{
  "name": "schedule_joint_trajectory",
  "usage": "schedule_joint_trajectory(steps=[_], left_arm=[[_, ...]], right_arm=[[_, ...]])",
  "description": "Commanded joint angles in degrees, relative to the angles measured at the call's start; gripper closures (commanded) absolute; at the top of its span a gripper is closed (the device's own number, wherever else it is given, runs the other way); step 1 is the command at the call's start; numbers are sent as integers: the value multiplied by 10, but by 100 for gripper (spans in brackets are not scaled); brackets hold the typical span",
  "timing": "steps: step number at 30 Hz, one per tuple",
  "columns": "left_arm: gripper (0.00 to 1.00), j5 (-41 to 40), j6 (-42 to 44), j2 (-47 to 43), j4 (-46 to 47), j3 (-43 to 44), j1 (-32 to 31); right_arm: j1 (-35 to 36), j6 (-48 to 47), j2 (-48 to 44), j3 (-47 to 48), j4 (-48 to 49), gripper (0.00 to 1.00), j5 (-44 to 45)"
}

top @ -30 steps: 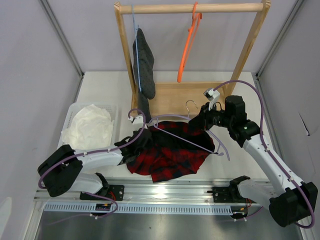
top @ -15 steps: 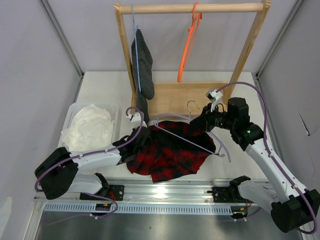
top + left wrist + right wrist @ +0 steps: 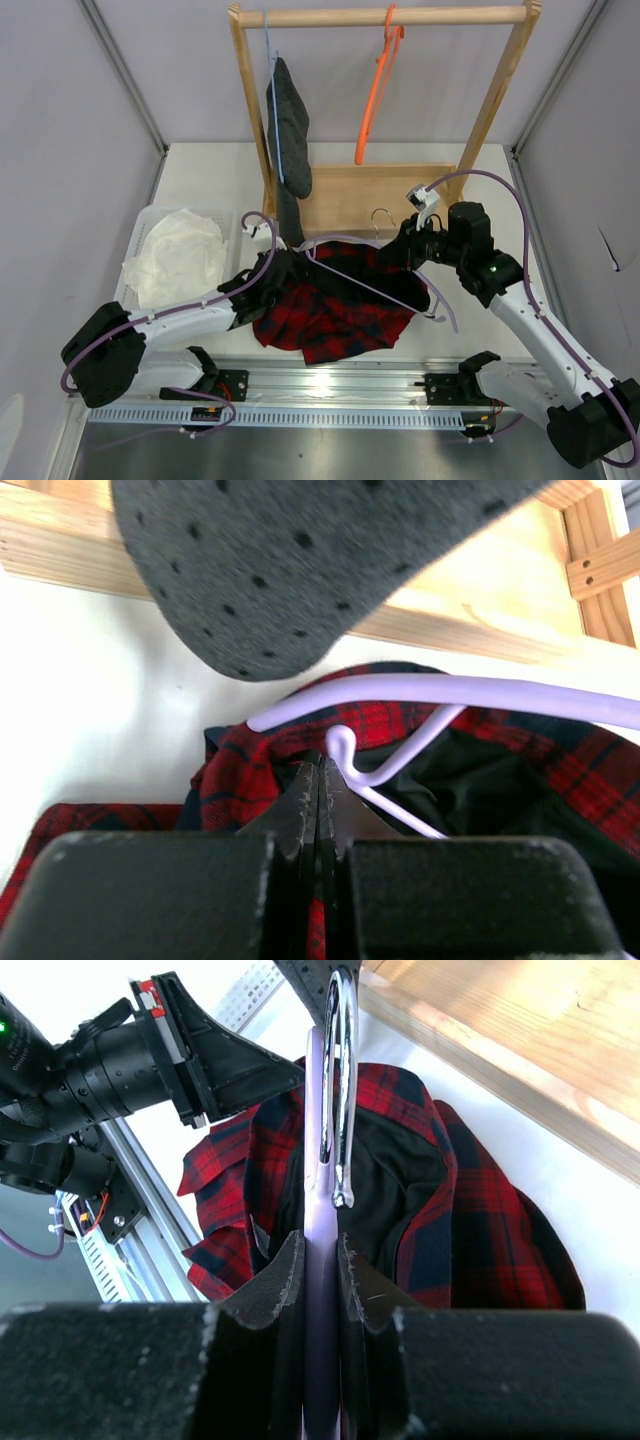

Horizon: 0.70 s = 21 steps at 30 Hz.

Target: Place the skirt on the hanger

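Only its wrist view shows the right gripper (image 3: 320, 1247) clamping the hanger (image 3: 314, 1140).

Your top camera looks steeply down from above and behind the arm bases. It takes in the whole table (image 3: 200, 170), out to the wooden rack (image 3: 385, 17) at its far side. Your left wrist camera sits very close, sighting along the left fingers (image 3: 300, 800) toward the rack's base. Your right wrist camera sights along the right fingers (image 3: 275, 1280), back toward the left arm (image 3: 100, 1070). All three views share the skirt (image 3: 330, 315) and the hanger (image 3: 375, 284).
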Motion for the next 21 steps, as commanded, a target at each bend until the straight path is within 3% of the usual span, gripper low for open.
schedule_joint_trajectory(steps=[1,21], left_arm=[[100,-20,-3,-17,11,-2,10],[100,-46,-41,21,32,0,16]], right_arm=[[4,16,-12,12,2,100,18],[1,77,15,59,-22,100,26]])
